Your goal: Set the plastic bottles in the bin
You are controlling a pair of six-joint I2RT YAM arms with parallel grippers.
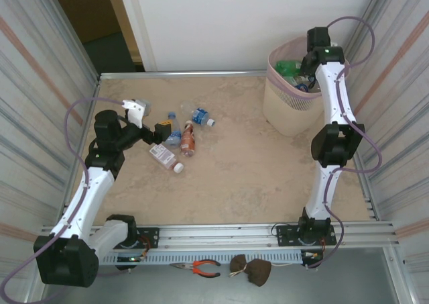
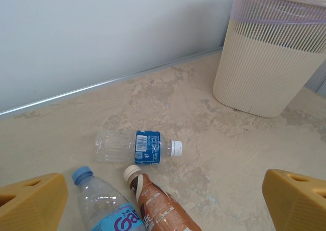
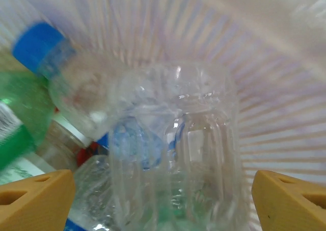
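- Left gripper (image 2: pixel 164 200): jaws wide, empty, low over the table (image 2: pixel 239 154).
- Blue-capped bottle (image 2: pixel 99 203) and brown bottle (image 2: pixel 155 205): side by side between its fingers.
- Blue-labelled clear bottle (image 2: pixel 140 147): lying flat, just beyond them.
- Bin (image 1: pixel 281 109): far right corner, green bottle (image 1: pixel 288 67) inside.
- Right gripper (image 3: pixel 163 200): inside the bin's rim, jaws wide.
- Clear bottle (image 3: pixel 173 154): loose between its fingers, touching neither.

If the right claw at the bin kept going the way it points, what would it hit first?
Most likely the clear ribbed bottle straight ahead of the right gripper, which sits atop other bottles inside the bin. The blur hides how near it is.
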